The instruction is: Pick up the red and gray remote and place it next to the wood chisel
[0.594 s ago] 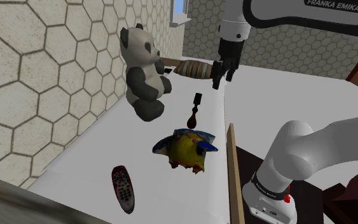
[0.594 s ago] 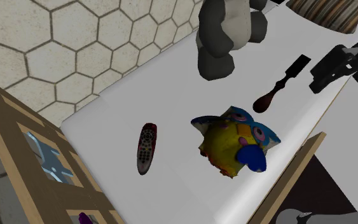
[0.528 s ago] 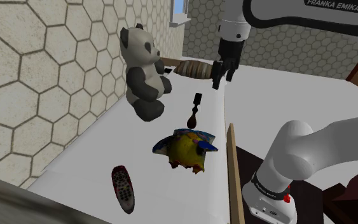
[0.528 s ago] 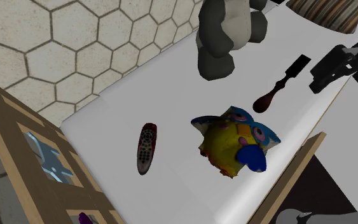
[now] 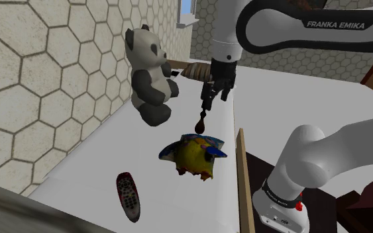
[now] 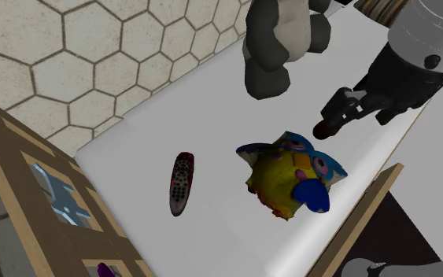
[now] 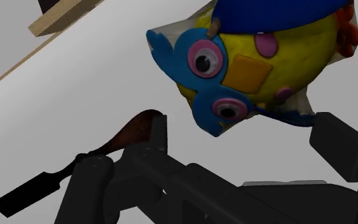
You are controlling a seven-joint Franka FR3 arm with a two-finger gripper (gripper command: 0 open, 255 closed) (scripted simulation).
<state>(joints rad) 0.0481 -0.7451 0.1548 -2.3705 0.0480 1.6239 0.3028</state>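
Observation:
The red and gray remote lies flat near the white table's front end, with nothing touching it. The wood chisel, with a dark brown handle and black blade, lies farther back by the table's edge. My black gripper hovers just above the chisel's blade, far from the remote. It is open, with nothing between its fingers. A yellow and blue plush owl sits between chisel and remote.
A panda plush sits by the hexagon-tiled wall. A striped cushion lies at the table's far end. A wooden board runs along the table's edge beside my stand. A wooden cabinet stands beyond the remote's end.
The arm has swung toward the shoulder view's left and lower, bringing the gripper from near the table's edge to above the chisel. The objects have not moved.

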